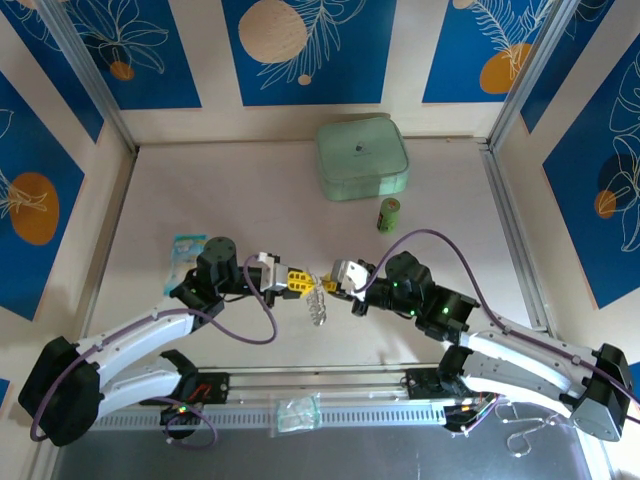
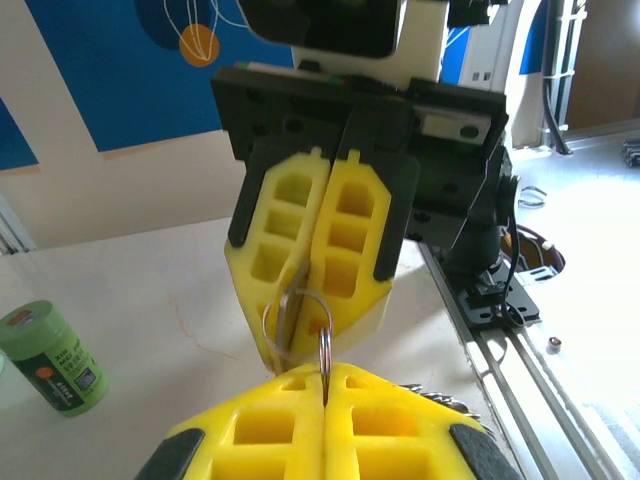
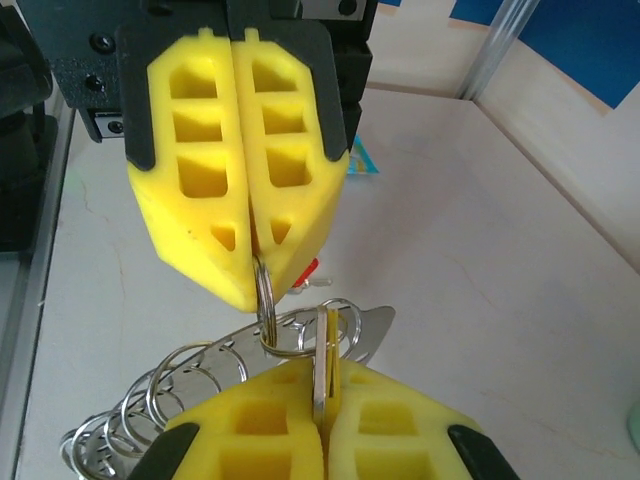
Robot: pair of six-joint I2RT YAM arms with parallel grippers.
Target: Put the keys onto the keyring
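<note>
At keyring (image 1: 318,306), left end effector (image 1: 297,281), right end effector (image 1: 330,283) tip-to-tip

Left claw (image 1: 302,282) and right claw (image 1: 328,284) tip to tip, keyring (image 1: 319,304) between them, can (image 1: 389,214) beyond right claw, case (image 1: 362,158) farther back

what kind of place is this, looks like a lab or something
Probably a robot test cell, not a home: a pale table boxed in by blue leaf-print panels on aluminium posts, with two robot arms bolted to a rail at its near edge.
</note>
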